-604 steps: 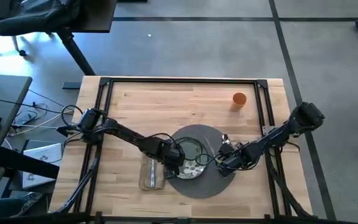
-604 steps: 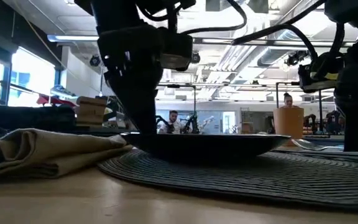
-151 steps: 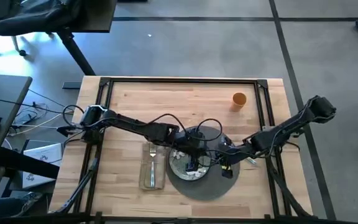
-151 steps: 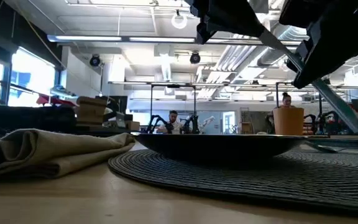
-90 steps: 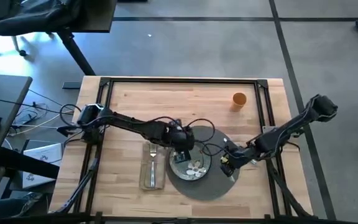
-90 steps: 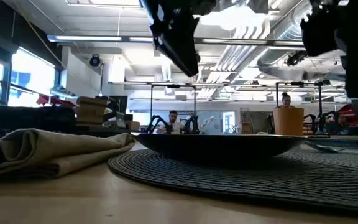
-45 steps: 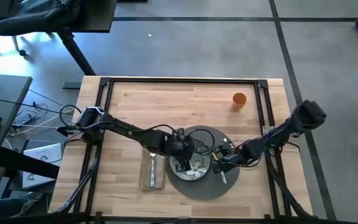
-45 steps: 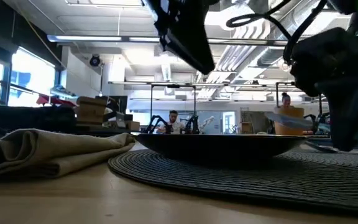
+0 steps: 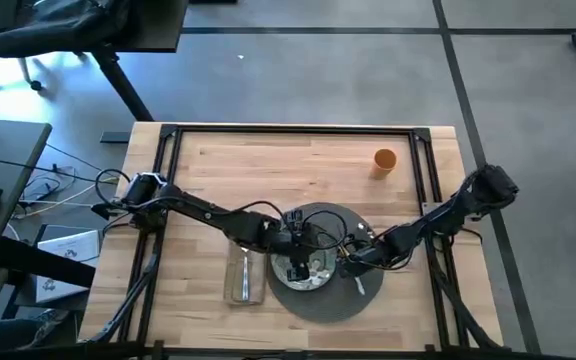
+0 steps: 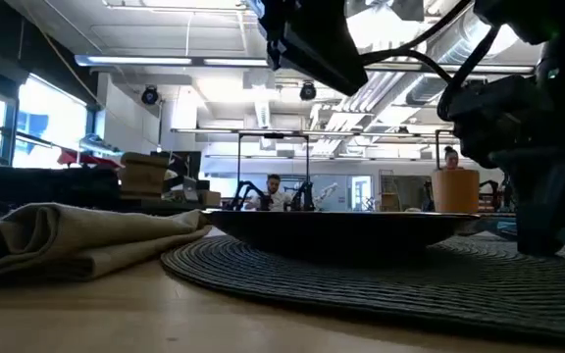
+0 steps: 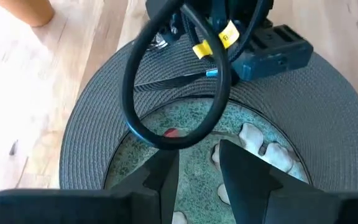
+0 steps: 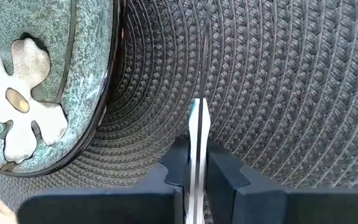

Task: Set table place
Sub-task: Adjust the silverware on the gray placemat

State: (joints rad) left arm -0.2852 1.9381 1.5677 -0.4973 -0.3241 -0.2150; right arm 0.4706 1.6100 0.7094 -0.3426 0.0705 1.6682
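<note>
The knife point(image 12: 197, 134) is pinched in the right claw point(image 12: 194, 163), held edge-up, its long axis running out over the mat point(image 12: 278, 81) just right of the plate point(image 12: 42, 81). The placing seems to turn on laying it flat alongside that rim. The left claw point(image 11: 197, 165), slightly parted and empty, hovers over the plate. The napkin point(image 9: 246, 278) with its fork lies left on the desk point(image 9: 268, 160), the cup point(image 9: 385, 160) far right. No writing can be read.

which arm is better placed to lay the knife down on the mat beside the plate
The right. Its gripper is shut on the knife, low over the woven mat just beside the floral plate. The left gripper hovers over the plate, holding nothing.
</note>
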